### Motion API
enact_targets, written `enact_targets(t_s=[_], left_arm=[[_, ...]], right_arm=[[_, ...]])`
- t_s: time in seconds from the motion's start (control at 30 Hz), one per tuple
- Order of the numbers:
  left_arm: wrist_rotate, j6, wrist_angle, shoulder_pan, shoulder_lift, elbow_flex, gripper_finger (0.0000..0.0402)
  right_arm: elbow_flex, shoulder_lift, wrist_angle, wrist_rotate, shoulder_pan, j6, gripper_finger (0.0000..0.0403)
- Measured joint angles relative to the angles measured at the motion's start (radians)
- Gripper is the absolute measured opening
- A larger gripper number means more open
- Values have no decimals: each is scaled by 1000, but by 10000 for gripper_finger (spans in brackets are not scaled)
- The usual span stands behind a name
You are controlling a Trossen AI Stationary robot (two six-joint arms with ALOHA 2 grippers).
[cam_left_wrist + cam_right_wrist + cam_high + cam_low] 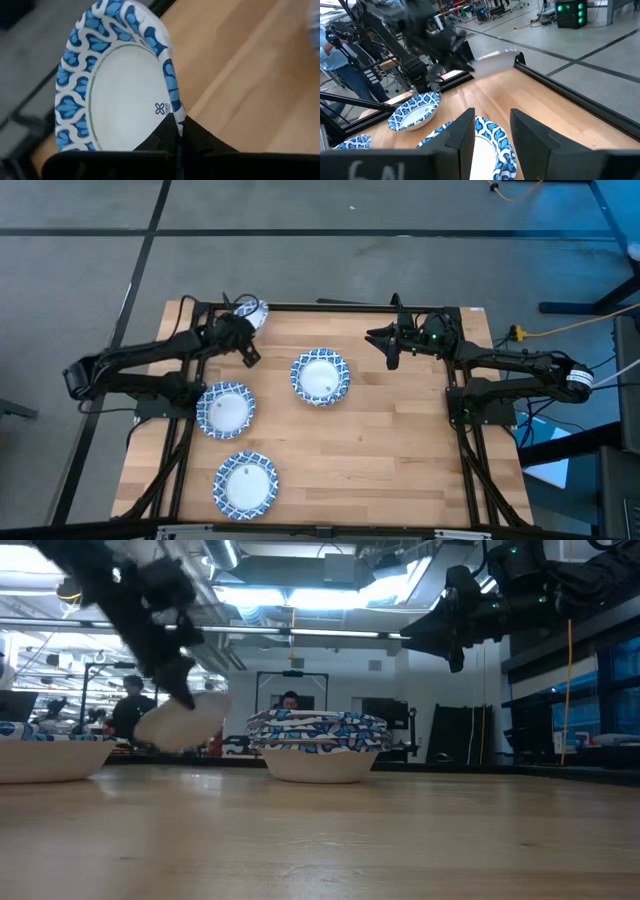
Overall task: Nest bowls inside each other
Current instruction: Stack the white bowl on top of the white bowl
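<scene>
Bowls: two single ones and a nested stack lie on the table (400,440); left jaws grip another bowl (250,311).

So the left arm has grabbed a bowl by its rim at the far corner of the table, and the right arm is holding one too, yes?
Not quite. The left gripper does pinch a bowl by its rim at the far corner, as the left wrist view shows. The right gripper holds nothing: the high view shows it hovering bare above the table.
</scene>
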Motion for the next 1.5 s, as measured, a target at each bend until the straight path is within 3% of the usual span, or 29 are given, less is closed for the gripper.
enact_targets(t_s=[0.13,0.33,0.67,1.0,1.3,1.5], left_arm=[[-1,42,-105,-95,0,140,1],[-19,50,-136,-293,52,314,1],[-123,75,-131,-544,386,528,0],[-99,-27,-132,-677,645,709,0],[-98,-164,-136,-726,748,727,0],[-94,-165,-128,-726,776,727,19]], right_arm=[[0,0,-11,0,0,0,126],[0,0,-33,1,-1,-1,126],[0,0,-103,2,-1,-1,126],[0,0,-276,1,-1,1,126],[0,0,-286,-30,-1,1,126],[0,0,-284,-30,-1,0,126]])
